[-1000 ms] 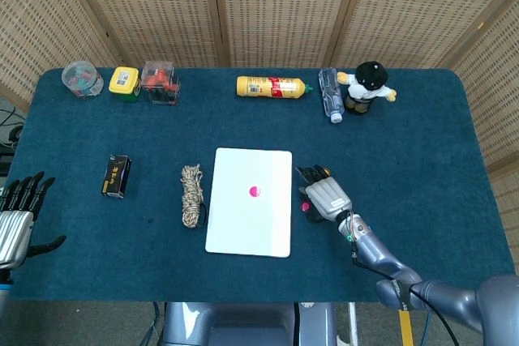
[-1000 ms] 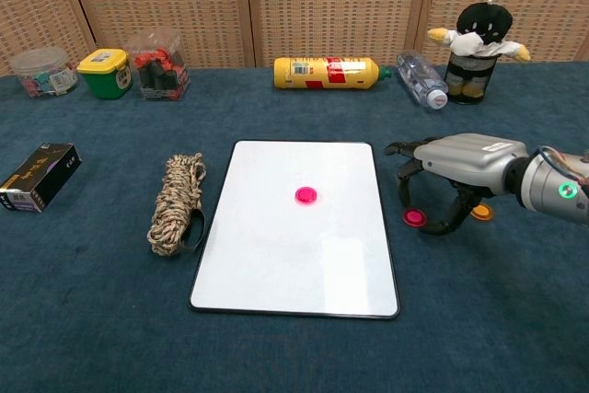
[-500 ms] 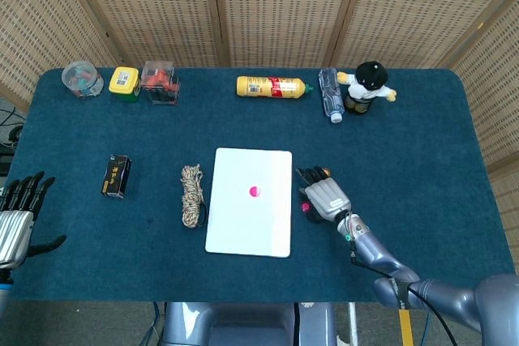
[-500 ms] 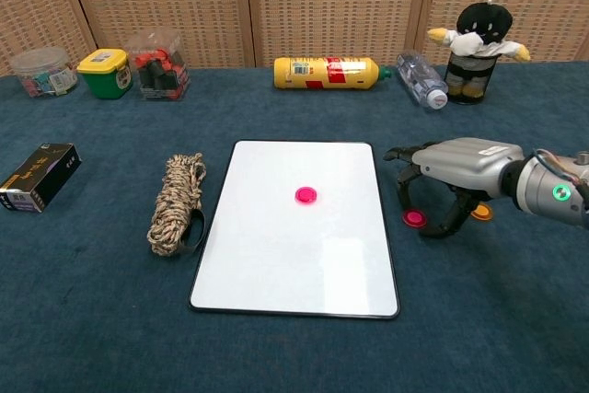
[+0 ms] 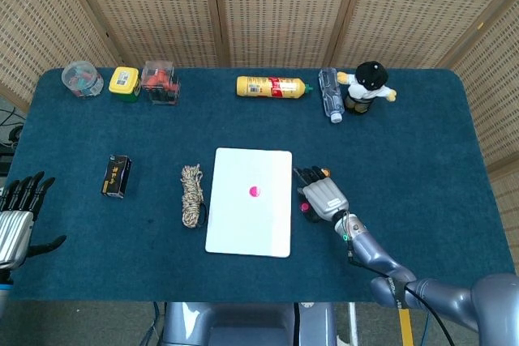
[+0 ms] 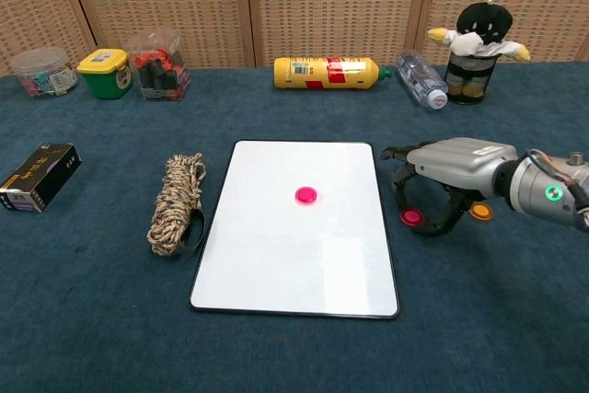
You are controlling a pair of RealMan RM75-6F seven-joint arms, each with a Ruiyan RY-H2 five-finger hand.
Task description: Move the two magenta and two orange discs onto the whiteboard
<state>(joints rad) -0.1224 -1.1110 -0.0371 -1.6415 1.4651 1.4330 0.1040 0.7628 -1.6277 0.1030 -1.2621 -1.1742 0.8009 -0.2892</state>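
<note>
1. One pink disc lies on the table, just at 3 o'clock of the board.
2. It looks small, flat, hard and light. Pinch its edges.
3. The right hand arches over it, fingers spread, not holding it.
4. An orange disc is beside it.
5. Another pink disc sits on the board.
6. The left hand waits far off, fingers spread.

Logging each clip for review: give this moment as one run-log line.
right hand over magenta disc, not gripping | one disc on whiteboard | orange disc off board | left hand idle
</note>
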